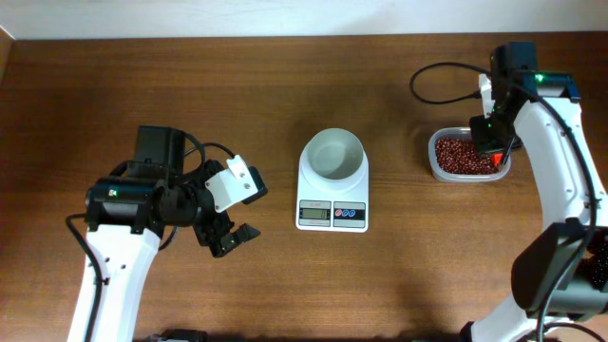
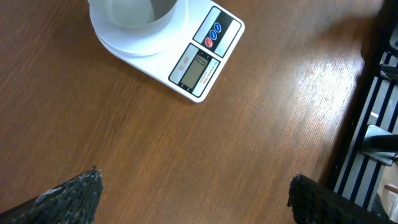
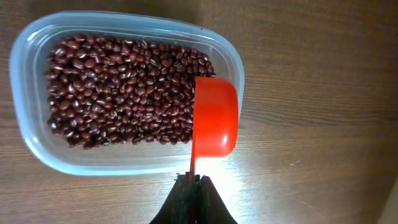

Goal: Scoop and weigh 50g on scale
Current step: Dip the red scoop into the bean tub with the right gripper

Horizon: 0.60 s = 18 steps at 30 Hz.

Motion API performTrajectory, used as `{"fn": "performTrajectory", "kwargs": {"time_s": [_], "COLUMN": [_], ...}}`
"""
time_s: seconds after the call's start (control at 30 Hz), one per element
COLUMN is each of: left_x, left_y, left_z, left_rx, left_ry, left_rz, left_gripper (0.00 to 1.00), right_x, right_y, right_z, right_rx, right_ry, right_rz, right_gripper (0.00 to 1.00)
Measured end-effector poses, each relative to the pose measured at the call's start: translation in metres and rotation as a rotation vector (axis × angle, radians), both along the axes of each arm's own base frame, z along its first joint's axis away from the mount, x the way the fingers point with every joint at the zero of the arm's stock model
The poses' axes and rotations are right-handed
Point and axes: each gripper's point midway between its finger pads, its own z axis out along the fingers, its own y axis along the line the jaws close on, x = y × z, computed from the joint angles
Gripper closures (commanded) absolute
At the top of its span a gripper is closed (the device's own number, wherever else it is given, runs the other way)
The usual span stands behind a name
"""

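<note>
right gripper (image 3: 194, 186) clamped tight on the thin handle of the red scoop (image 3: 215, 118), handle running straight out from the fingers. cup looks empty and hangs over one end of the tub (image 3: 124, 165), with the beans (image 3: 118, 87) right alongside it. the scale (image 1: 332, 215) sits mid-table, off to this arm's left, its bowl (image 1: 332, 154) bare. left gripper (image 1: 236, 237) is spread wide, holding nothing, and is the nearer one to the scale.
</note>
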Motion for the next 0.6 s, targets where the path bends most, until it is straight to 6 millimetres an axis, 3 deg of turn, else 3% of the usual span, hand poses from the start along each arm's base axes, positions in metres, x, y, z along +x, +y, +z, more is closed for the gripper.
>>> {"fn": "performTrajectory", "kwargs": {"time_s": [0.3,0.6], "left_x": [0.000,0.000], "left_y": [0.000,0.000], "left_z": [0.000,0.000], "left_rx": [0.000,0.000], "left_ry": [0.000,0.000], "left_rz": [0.000,0.000], "left_gripper": [0.01,0.01], "right_x": [0.007,0.007], "right_y": [-0.009,0.001], "right_z": [-0.016,-0.023], "right_rx": [0.050,0.131], "right_ry": [0.006,0.021], "right_rz": [-0.017,0.019], "right_gripper": [0.96,0.96]}}
